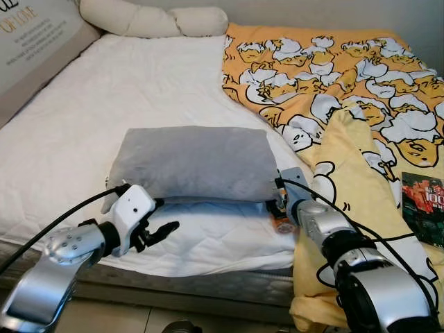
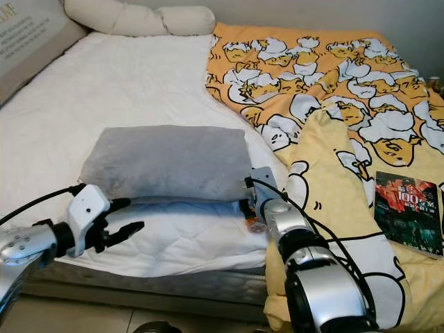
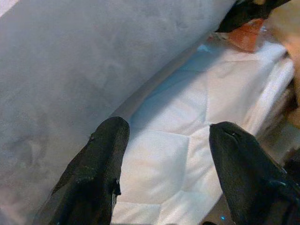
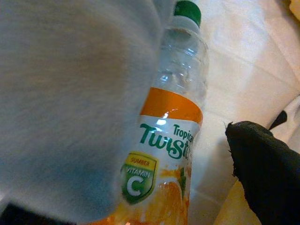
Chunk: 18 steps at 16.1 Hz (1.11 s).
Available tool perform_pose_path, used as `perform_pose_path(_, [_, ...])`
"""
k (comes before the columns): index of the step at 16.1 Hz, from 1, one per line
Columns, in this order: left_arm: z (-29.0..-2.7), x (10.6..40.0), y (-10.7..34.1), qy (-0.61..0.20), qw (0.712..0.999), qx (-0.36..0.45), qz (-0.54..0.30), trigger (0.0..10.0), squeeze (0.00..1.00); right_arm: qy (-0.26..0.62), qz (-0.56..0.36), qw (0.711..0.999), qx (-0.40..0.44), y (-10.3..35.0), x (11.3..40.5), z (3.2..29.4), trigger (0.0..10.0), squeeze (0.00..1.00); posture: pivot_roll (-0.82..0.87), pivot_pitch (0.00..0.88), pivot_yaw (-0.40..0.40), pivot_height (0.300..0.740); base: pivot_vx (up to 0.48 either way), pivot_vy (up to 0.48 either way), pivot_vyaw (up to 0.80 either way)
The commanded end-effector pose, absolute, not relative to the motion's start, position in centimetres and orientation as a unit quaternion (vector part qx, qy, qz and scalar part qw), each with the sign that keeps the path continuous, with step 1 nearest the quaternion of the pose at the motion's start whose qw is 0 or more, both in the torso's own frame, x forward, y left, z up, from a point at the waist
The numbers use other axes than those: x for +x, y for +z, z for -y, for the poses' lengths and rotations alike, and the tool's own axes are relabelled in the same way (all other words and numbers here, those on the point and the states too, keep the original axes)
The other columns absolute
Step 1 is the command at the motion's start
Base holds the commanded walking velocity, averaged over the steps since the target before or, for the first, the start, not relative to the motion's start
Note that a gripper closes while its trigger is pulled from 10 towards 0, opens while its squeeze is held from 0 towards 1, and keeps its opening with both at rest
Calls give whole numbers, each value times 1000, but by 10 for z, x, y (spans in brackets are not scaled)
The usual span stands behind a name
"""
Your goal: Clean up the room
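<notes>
- Where the grey pillow point(image 1: 191, 163) is lying near the white bed's point(image 1: 104, 97) foot edge, a clear bottle point(image 4: 171, 136) reading "Tropicana Twister" and "Vitamin C" is sitting against its right end.
- The right pincer point(image 1: 279, 206) is reaching in at that bottle; how far it is open I cannot tell.
- The left pincer point(image 1: 158, 216) is hovering spread open, empty, at the pillow's left front corner.
- A book point(image 2: 409, 211) marked "100" is lying on the yellow blanket point(image 2: 333, 97).

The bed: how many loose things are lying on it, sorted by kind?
Pillows: 3, grey pillow, long white pillow and big pillow with writing
Blankets: 1, yellow blanket
Books: 1, book
Bottles: 1, bottle
Total: 6
</notes>
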<state>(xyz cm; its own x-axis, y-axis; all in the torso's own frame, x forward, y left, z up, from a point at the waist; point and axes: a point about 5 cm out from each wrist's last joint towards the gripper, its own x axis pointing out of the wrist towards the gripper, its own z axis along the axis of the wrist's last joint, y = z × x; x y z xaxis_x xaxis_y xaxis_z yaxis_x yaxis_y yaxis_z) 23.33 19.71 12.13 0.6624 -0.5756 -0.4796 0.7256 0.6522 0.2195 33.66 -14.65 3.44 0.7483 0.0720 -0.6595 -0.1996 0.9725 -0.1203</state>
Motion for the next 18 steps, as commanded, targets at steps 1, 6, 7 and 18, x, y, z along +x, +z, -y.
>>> perform_pose_path(1, [-199, 229, 125, -368, 887, 201, -193, 10000, 0, 64, -344, 934, -73, 36, 339, 143, 10000, 0, 220, 98, 37, 740, 0, 0, 0])
perform_pose_path(6, [-200, 218, 128, -379, 880, 199, -208, 10000, 0, 70, -381, 921, -27, 20, 326, 136, 6431, 0, 249, 112, 27, 740, 0, 0, 0])
perform_pose_path(7, [-200, 216, 129, -385, 877, 196, -211, 10000, 0, 58, -387, 920, -25, 17, 324, 138, 1412, 0, 251, 109, 26, 740, 0, 0, 0])
perform_pose_path(18, [-190, 221, 121, -393, 875, 186, -213, 10000, 0, 4, -373, 927, 46, 17, 324, 151, 0, 0, 187, 0, 37, 740, 0, 0, 0])
